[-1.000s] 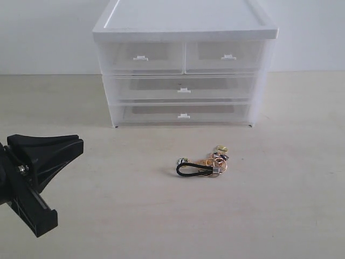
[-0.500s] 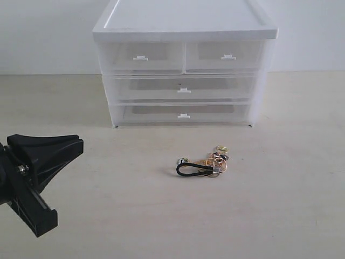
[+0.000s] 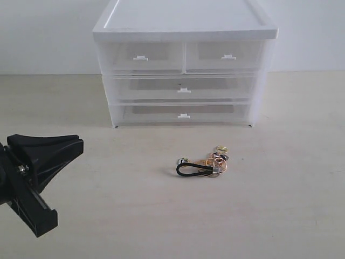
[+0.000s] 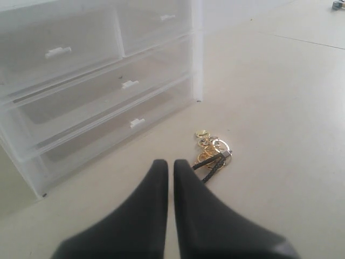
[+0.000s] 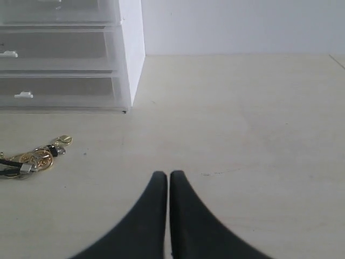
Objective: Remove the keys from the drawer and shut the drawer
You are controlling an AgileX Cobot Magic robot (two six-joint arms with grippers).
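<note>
keys (image 3: 203,165) out on table (image 3: 280,205), drawer (image 3: 223,57) flush shut
left gripper (image 4: 170,163) and right gripper (image 5: 164,174): both jaws pinched together, empty, apart from keys

Bright, even diffuse light; faint soft shadow under the translucent white plastic drawer cabinet (image 3: 183,97) on the pale beige tabletop (image 3: 280,210). Wrist views hazy, black left claw (image 4: 170,163) blurred near lens.
</note>
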